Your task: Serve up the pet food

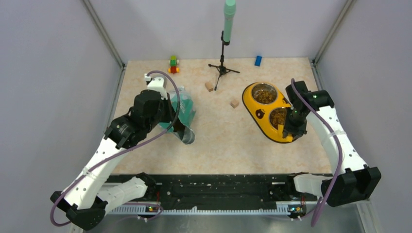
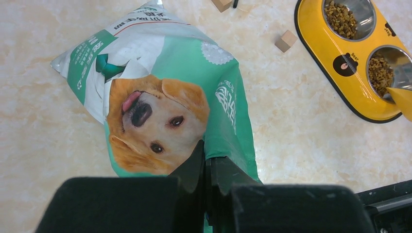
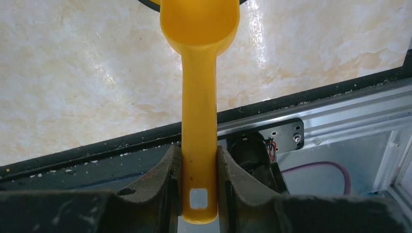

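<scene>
The teal-and-white pouch with a golden dog's face lies on the table at the left, and it also shows in the left wrist view. My left gripper is shut on the pouch's near edge. A yellow double feeder stands at the right. Brown kibble lies in both of its steel bowls. My right gripper is shut on the handle of a yellow scoop, whose cup is at the near bowl.
Two tan wooden cubes lie mid-table. A black tripod with a teal cylinder stands at the back. A stack of coloured bricks and a blue block sit by the back wall. Grey walls enclose three sides.
</scene>
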Controlling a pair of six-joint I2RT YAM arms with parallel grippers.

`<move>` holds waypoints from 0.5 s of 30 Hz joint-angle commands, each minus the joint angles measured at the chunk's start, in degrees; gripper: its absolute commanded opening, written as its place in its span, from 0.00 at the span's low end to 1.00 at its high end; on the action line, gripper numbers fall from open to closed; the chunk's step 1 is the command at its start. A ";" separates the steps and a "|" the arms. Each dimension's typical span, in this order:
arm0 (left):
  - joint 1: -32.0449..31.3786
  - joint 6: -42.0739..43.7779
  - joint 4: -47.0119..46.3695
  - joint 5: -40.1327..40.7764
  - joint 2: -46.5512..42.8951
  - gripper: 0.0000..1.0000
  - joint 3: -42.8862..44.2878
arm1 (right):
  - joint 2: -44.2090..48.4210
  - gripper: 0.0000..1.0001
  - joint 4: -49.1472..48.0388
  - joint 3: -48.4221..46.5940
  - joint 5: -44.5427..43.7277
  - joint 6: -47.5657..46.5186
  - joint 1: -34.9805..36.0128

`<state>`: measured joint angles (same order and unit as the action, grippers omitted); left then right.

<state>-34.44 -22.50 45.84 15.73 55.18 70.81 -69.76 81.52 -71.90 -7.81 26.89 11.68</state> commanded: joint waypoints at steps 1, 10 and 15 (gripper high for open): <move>0.61 2.05 -5.57 4.57 0.63 0.00 0.72 | -0.97 0.00 4.03 -7.15 -1.90 1.59 -0.70; 0.69 3.37 -6.60 4.33 1.65 0.00 0.93 | -0.50 0.00 4.13 -4.94 -0.86 1.87 -0.70; 0.94 3.71 -7.45 2.97 3.06 0.00 1.86 | -3.09 0.00 4.64 -13.35 0.12 1.66 -0.70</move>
<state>-34.41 -20.23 43.64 16.43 56.80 70.83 -71.90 85.32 -78.43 -7.84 28.08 11.42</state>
